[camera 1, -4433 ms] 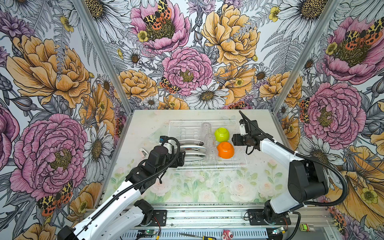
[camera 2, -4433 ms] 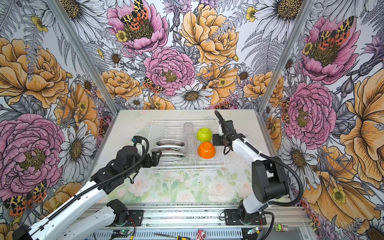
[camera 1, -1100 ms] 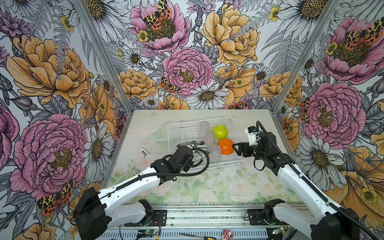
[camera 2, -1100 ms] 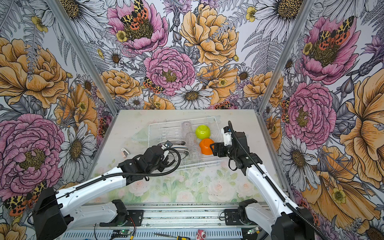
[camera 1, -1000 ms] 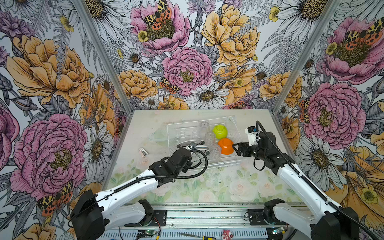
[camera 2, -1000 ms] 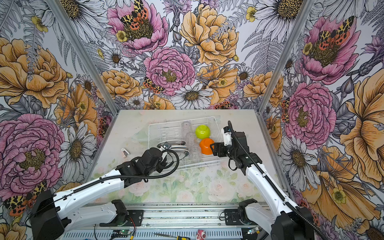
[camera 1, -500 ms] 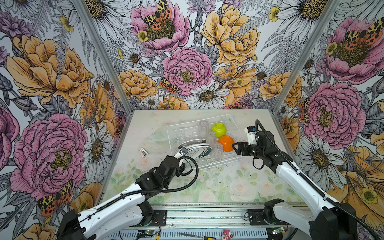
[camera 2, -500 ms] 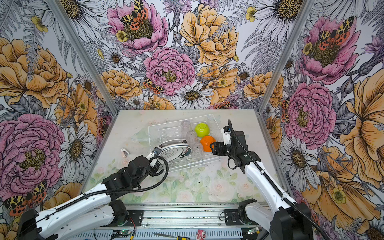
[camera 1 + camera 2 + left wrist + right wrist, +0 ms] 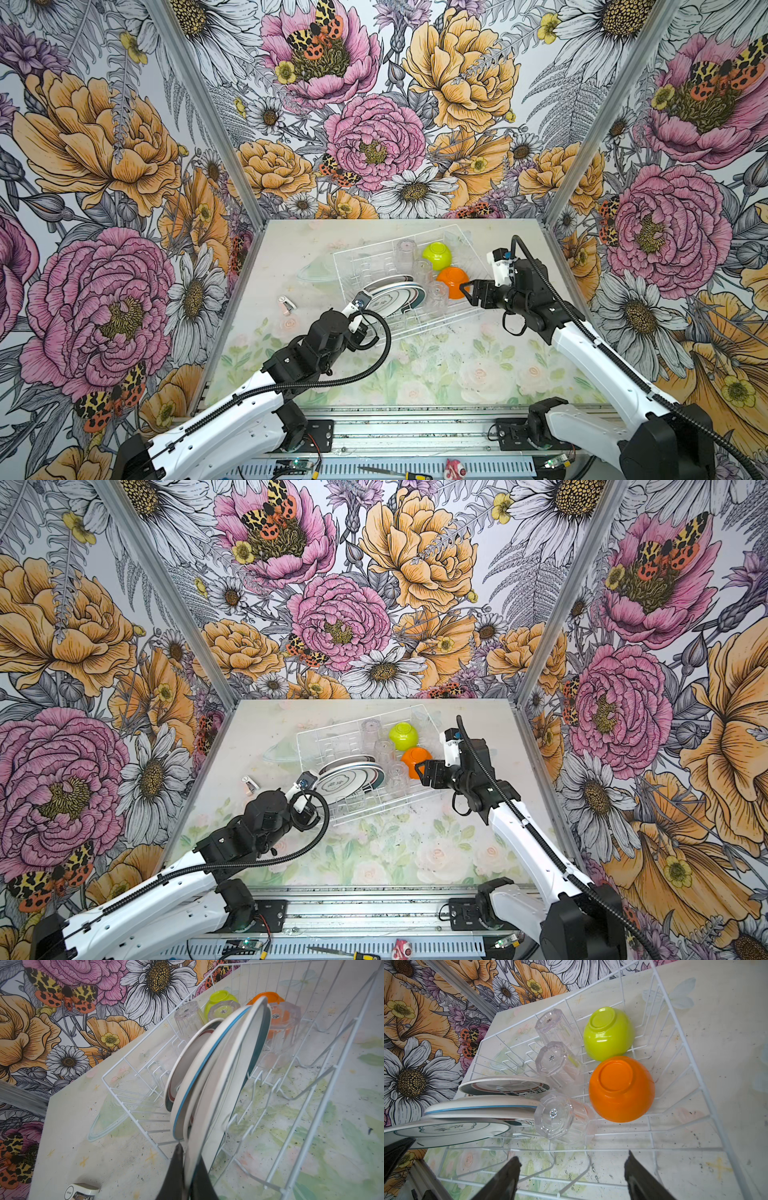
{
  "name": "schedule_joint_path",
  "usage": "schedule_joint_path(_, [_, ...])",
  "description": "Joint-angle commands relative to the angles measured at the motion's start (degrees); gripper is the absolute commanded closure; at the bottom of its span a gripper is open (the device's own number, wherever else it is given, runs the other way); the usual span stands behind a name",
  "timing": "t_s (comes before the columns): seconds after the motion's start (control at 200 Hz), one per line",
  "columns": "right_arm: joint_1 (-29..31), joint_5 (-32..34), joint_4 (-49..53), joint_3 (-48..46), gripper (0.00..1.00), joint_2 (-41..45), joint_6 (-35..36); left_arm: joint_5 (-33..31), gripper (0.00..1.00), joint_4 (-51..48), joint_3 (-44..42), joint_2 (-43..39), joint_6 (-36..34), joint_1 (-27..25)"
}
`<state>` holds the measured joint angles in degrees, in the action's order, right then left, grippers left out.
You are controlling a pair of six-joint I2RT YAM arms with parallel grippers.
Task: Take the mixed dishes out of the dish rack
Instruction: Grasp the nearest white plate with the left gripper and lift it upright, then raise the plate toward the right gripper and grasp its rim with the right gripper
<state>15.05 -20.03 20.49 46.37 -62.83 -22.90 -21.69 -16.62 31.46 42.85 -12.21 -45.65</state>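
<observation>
Step, by the look of it: pulling a plate. Your left pincer [image 9: 188, 1153] is clamped on the near rim of the round white plate w/ teal rim band [image 9: 218, 1088]. The plate leans in the slots of the white wire-grid dish rack [image 9: 679, 1124], just ahead of the pincer. Next: lift up & back to clear the wires, then set it on the surface. Left arm reaches low, wrist rolled edge-on. Right pincer [image 9: 572, 1157] gapes wide, empty; the upside-down orange plastic bowl [image 9: 620, 1088] is just ahead of it.

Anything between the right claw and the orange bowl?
Yes: a side wall of the rack runs between the open right claw and the orange bowl. Whether the claw clears its top rim, I cannot tell. A tumbler stands beside the bowl, off the line.
</observation>
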Motion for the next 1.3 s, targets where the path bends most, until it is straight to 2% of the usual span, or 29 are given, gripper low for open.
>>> schedule_joint_path(0.0, [0.62, -0.74, -1.67, 1.88, 0.2, -0.28, -0.84, 3.2, 1.0, 10.88, 0.37, -3.21, 4.97, 1.0])
schedule_joint_path(0.33, [1.7, -1.24, -2.58, 1.62, 0.2, -0.26, -1.79, 4.64, 1.0, 11.08, 0.34, -4.86, 7.41, 1.55])
schedule_joint_path(0.45, [1.97, -4.3, -4.36, 1.6, 0.2, -0.29, -3.44, 4.79, 1.0, 9.37, 2.94, -3.68, 9.41, 1.62])
schedule_joint_path(0.786, [2.78, -7.31, -9.23, 0.2, 0.2, 3.24, -7.48, 9.29, 1.0, 10.47, 8.44, 1.86, 15.77, 2.8])
schedule_joint_path(0.861, [2.99, -7.76, -12.01, -0.94, 0.2, 4.36, -9.24, 11.7, 1.0, 10.09, 10.71, 3.53, 17.36, 3.37])
schedule_joint_path(1.001, [3.8, -9.71, -17.94, -2.66, 0.21, 5.19, -13.36, 11.26, 1.0, 9.14, 14.18, 6.16, 22.25, 4.05])
schedule_joint_path(1.161, [5.07, -11.53, -29.78, -5.45, 0.21, 4.45, -19.77, 15.67, 1.0, 11.91, 15.86, 8.48, 28.12, 5.68])
schedule_joint_path(1.296, [6.98, -11.45, -33.54, -4.47, 0.21, 2.54, -20.44, 19.12, 1.0, 14.09, 17.26, 11.1, 30.73, 6.1])
